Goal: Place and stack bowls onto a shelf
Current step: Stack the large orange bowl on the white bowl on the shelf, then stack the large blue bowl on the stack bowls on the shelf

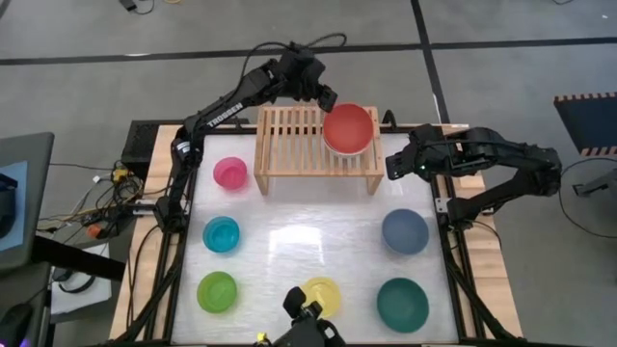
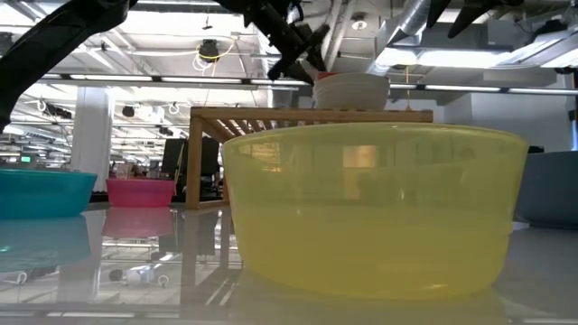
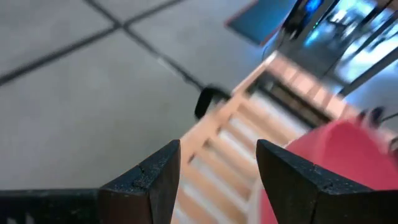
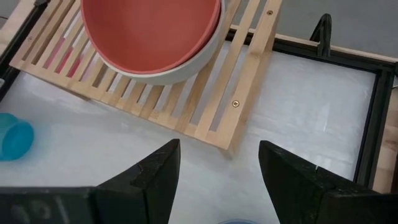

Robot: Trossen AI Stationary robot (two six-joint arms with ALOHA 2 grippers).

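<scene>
A robotics lab or open industrial workspace: a framed table (image 1: pixel 289 241) stands on grey concrete floor (image 1: pixel 77 87) marked with tape lines, loose cables (image 1: pixel 106 198) beside it, exposed ceiling ducts (image 2: pixel 411 23) and strip lights behind.

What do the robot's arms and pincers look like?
Both arms are black and jointed. The left arm has white TROSSEN lettering and a thin black cable looping near its wrist. Each pincer, left pincer and right pincer, has two chunky dark wedge-shaped fingers.
</scene>
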